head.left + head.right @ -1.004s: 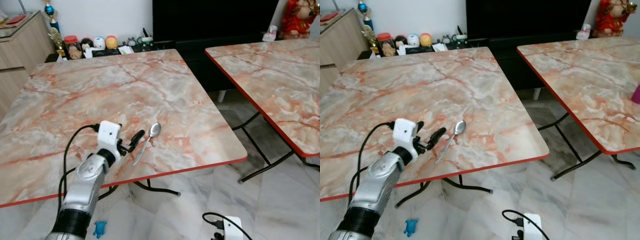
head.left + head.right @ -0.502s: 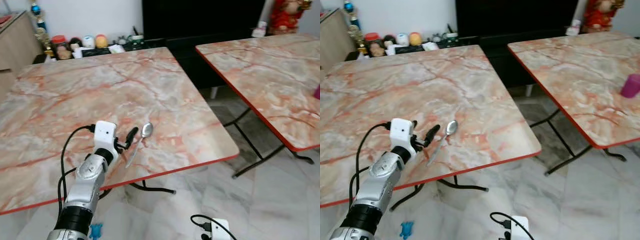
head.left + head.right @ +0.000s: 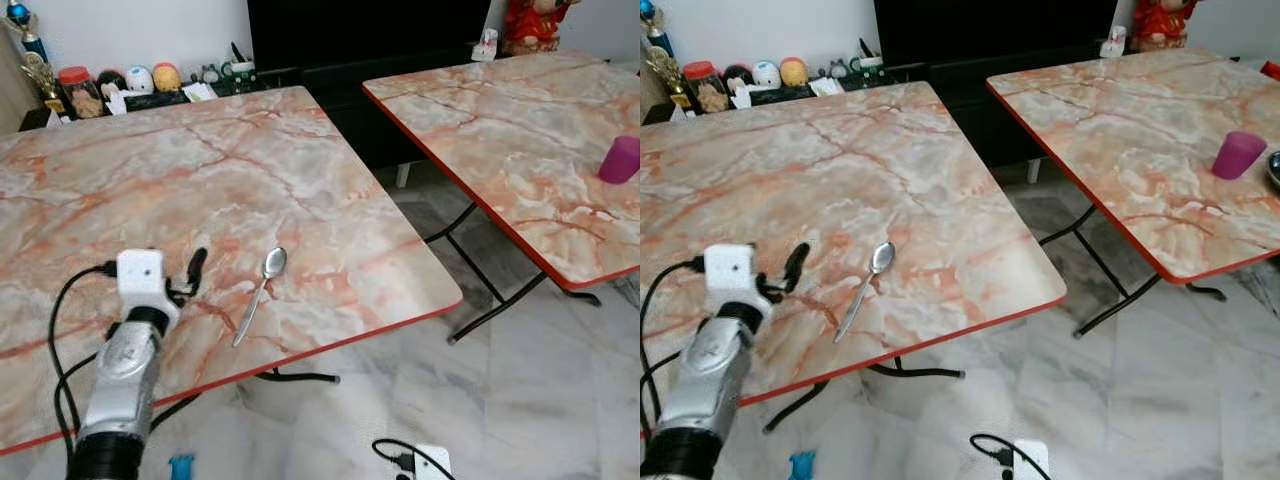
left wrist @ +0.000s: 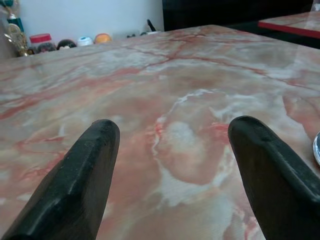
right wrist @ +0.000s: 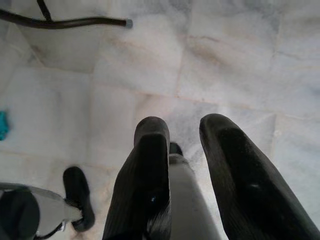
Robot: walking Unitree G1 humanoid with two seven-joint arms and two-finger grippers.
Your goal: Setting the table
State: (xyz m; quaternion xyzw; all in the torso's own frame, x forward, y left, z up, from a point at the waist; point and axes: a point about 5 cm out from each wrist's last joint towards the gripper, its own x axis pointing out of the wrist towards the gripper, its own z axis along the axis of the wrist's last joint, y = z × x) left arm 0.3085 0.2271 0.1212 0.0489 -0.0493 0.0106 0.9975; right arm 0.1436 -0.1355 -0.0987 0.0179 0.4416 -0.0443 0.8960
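Note:
A metal spoon (image 3: 258, 298) lies flat on the near marble table (image 3: 250, 170), bowl end away from me, a short way in from the red front edge. My left gripper (image 3: 190, 275) hovers low over the table just left of the spoon and apart from it. It is open, and in the left wrist view its black fingers (image 4: 100, 145) stand wide apart with bare marble between them. The spoon's bowl edge (image 4: 317, 147) peeks in beside one finger. My right gripper (image 5: 182, 130) hangs idle over the floor with a narrow gap between its fingers.
A second marble table (image 3: 520, 120) stands to the right across a floor gap and carries a purple cup (image 3: 1238, 154). Jars and ornaments (image 3: 130, 80) line a low shelf behind the near table. On the floor lies a small blue object (image 3: 180, 466).
The camera has swung right, bringing the purple cup into view. My left gripper has drawn back leftward from the spoon's handle. The spoon has stayed put on the table.

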